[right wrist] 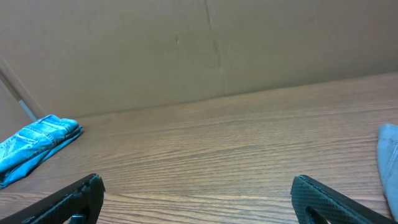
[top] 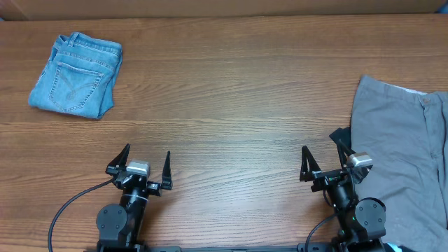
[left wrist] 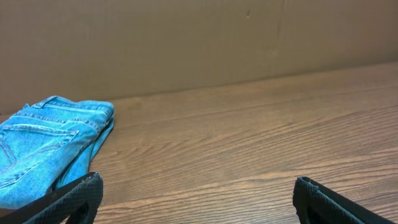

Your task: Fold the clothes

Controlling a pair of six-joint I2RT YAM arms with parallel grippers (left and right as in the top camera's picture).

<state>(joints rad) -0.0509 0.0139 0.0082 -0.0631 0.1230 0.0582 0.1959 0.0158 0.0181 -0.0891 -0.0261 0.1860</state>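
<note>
The grey shorts [top: 402, 150] lie spread at the right edge of the table, partly cut off by the frame; a sliver shows in the right wrist view [right wrist: 388, 158]. My right gripper [top: 320, 155] is open and empty just left of the shorts, its right finger at the fabric's edge. My left gripper [top: 146, 157] is open and empty near the front left of the table. Both sets of open fingers show over bare wood in the left wrist view [left wrist: 196, 196] and the right wrist view [right wrist: 196, 196].
Folded light-blue jeans [top: 77, 73] lie at the far left; they also show in the left wrist view [left wrist: 46, 140] and the right wrist view [right wrist: 34, 146]. A cardboard wall [left wrist: 199, 43] stands behind the wooden table [top: 231, 105].
</note>
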